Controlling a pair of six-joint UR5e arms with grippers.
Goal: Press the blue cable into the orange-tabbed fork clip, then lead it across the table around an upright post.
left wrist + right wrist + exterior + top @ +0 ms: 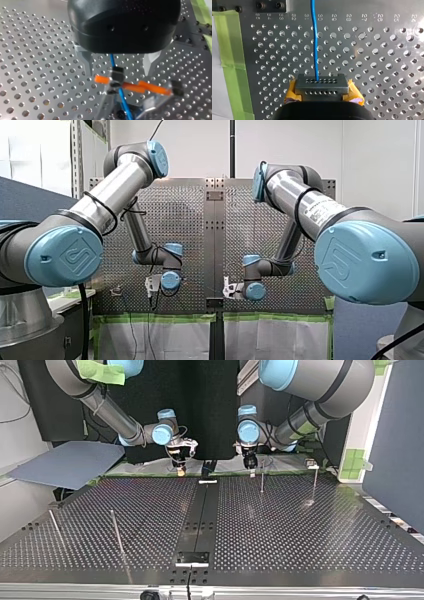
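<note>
Blue cable (314,37), thin, comes out of a holed grey block (321,83) clamped in my right pincer (323,92); my left pincer (118,72) gapes wide over the orange-tabbed clip (132,87), post (261,479) nearby.

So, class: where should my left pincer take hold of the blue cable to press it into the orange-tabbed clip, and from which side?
Probably the straight stretch of blue cable beside the fork clip, approached along the axis of my left pincer. The cable runs between its open fingers, crossing their closing line, so they close squarely.
</note>
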